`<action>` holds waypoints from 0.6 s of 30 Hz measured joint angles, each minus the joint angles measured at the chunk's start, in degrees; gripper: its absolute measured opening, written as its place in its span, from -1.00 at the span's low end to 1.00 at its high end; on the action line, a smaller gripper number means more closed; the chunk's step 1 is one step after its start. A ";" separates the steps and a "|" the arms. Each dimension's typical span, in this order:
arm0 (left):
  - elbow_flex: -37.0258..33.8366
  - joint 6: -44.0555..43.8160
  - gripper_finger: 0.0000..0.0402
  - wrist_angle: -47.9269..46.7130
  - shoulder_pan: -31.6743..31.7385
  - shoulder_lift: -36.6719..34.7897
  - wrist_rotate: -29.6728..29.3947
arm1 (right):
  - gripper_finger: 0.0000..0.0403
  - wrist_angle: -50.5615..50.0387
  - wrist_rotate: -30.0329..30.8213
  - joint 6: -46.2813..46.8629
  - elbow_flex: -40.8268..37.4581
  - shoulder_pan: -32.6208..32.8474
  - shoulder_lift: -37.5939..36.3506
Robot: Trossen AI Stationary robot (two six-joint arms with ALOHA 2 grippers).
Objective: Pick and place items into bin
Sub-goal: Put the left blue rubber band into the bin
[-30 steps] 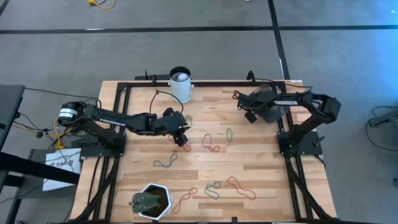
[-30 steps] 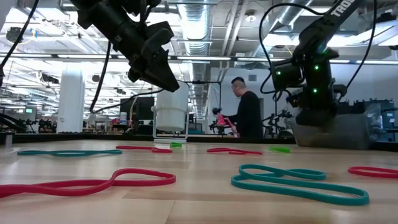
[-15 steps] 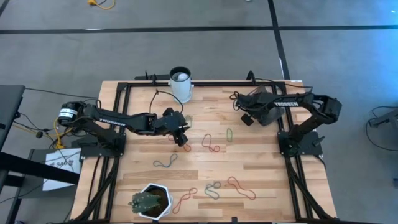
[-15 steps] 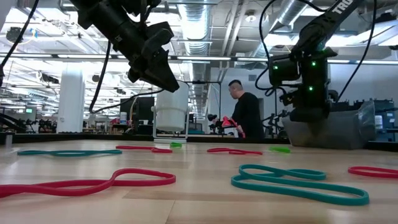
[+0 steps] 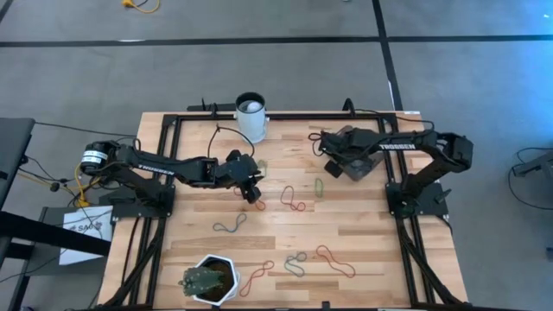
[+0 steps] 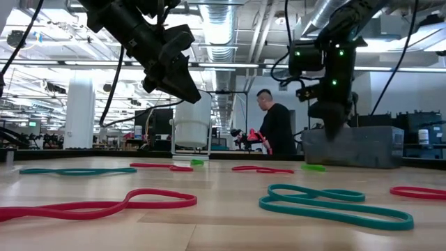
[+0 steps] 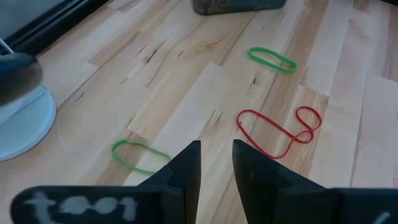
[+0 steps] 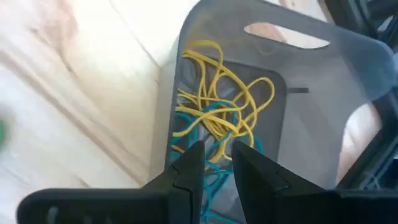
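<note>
Across the wooden surface 2 dark arms are seen reaching in from opposite sides. The left arm is stretched toward the middle, and the left gripper is held above the boards near a red band; in the left wrist view its jaws are nearly closed, with only a narrow gap and nothing between them. The right arm is bent over the far right part of the surface, where the right gripper is poised at the bin. In the right wrist view its jaws are almost together over the tray's inside, and it cannot be told whether anything is held.

The bin rests on the boards at the far right, just beside a small green band. Inside it a tangle of yellow bands and teal bands is visible. A white cup is placed at the far edge, and a white hexagonal plant pot at the near edge.

Loose bands are scattered over the surface: a teal band left of centre, a red one beside the pot, a blue-grey one and another red loop near the front. In the low view a person is seen in the room behind.
</note>
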 joint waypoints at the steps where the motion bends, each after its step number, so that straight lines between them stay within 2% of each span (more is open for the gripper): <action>1: 0.00 -0.02 -0.59 0.00 0.00 0.00 0.02 | -0.62 -0.49 0.53 0.00 0.31 0.59 0.00; 7: 0.00 -2.47 -0.59 -0.04 -1.16 0.00 0.17 | -0.62 -5.10 7.71 0.00 3.70 4.89 0.00; 13: 0.00 -4.04 -0.59 -1.85 -2.90 0.00 0.99 | -0.62 -18.58 13.94 1.02 14.04 11.11 -0.05; 15: 0.00 -4.98 -0.59 -3.58 -2.97 0.00 3.68 | -0.62 -22.10 14.08 1.92 17.75 13.37 -1.23; 18: 0.00 -6.72 -0.59 -7.84 -2.96 0.00 11.31 | -0.62 -21.42 14.13 1.89 20.75 17.33 -4.90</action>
